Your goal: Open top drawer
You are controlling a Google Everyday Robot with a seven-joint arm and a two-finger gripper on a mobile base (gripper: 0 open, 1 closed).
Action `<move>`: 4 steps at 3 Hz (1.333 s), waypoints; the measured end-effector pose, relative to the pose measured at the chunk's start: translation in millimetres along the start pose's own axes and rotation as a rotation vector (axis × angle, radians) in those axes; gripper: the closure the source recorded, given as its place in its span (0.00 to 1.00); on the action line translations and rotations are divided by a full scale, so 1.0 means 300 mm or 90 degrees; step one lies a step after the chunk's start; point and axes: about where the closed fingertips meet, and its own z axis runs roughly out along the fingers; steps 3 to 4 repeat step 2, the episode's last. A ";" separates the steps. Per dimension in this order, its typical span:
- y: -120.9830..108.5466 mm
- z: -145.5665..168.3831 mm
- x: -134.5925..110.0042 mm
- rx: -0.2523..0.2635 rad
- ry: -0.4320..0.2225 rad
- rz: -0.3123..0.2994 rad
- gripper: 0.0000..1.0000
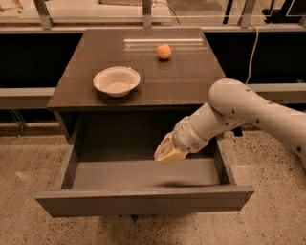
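The top drawer (143,203) stands open, far out from the desk (186,81) toward the near side, and its grey inside shows. The end effector (167,151) hangs above the drawer's inside, right of middle; wide or narrow, I cannot tell. On the desk are a white bowl (116,80) at the left and an orange (164,50) farther back.

Lab or office-type test space is suggested, not a home: speckled terrazzo floor (272,225), metal-post railing (146,12) behind the dark tabletop (191,81), loose cable (251,48) at right, white robot arm w/ pincer (167,152) held over the open top drawer (143,203).
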 end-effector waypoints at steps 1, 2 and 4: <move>-0.037 -0.058 -0.027 0.020 -0.022 -0.021 0.81; -0.038 -0.055 -0.030 0.019 -0.023 -0.023 0.59; -0.038 -0.055 -0.030 0.019 -0.023 -0.023 0.59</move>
